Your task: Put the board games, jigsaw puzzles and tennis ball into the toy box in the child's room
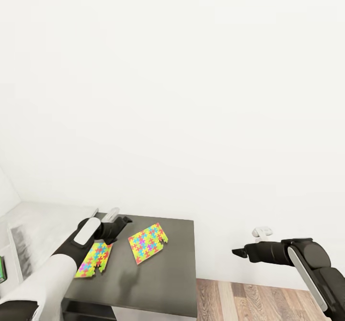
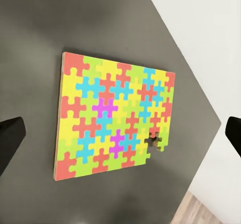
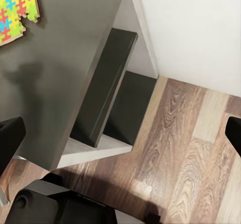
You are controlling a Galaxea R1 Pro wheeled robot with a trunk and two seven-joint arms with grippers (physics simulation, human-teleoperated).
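- Dark grey desk section (image 1: 158, 282) carries both jigsaw puzzles
- I hover my left gripper (image 1: 115, 221), fingers spread, over the farther puzzle (image 2: 113, 116) to line up a grasp
- My right gripper (image 1: 239, 252), fingers apart, idles off the desk's edge

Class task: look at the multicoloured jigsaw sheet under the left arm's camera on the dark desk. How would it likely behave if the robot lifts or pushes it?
The thin, flat multicoloured jigsaw sheet probably weighs little. It lies flush on the dark grey desk top, so the jaws may struggle to get under an edge; pushing would likely slide it. Its visible seams and the gap at one corner suggest it could flex or shed pieces when lifted.
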